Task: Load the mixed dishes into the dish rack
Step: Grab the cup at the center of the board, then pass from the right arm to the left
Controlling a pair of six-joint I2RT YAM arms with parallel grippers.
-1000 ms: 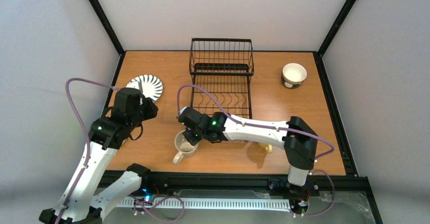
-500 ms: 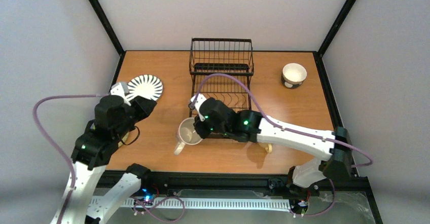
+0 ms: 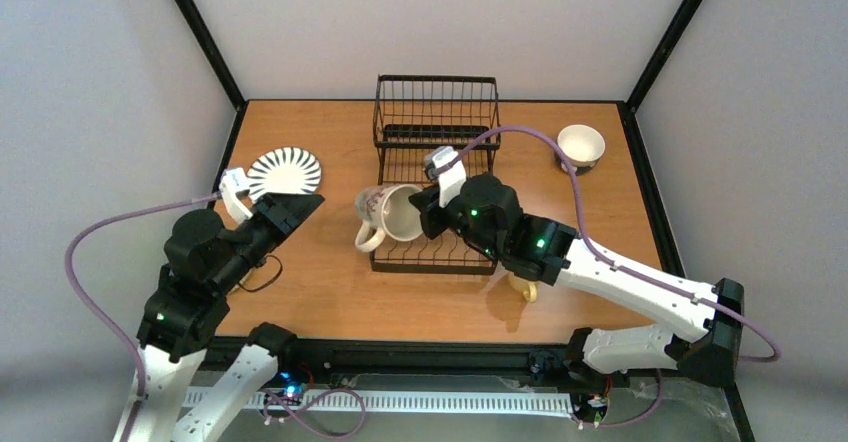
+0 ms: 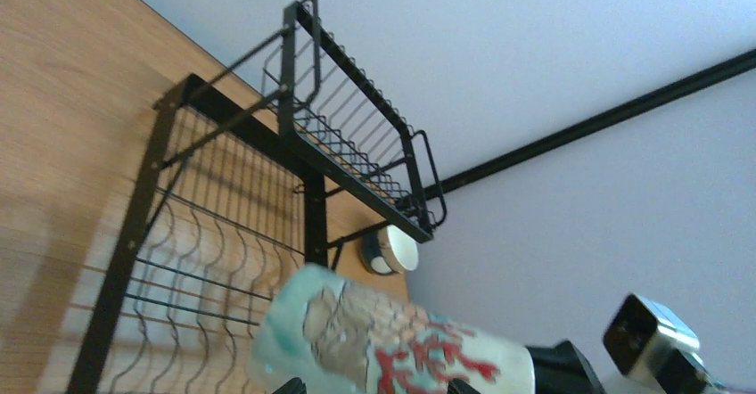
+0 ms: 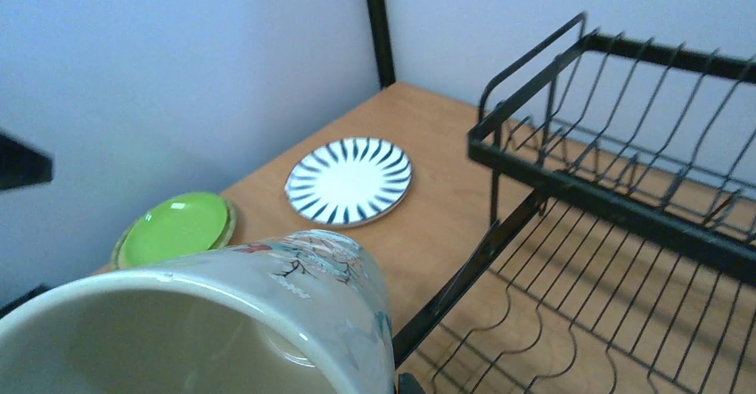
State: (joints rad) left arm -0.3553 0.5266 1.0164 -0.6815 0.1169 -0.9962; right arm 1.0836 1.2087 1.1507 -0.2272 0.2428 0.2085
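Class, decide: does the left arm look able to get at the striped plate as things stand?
Probably yes. The left gripper hangs open and empty close to the striped plate, with nothing between them; the right gripper holds the mug over by the rack, out of the way.

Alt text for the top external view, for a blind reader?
The right gripper holds a cream mug by its rim at the left edge of the dish rack. The left gripper is open near a striped plate; a cream bowl sits far right.
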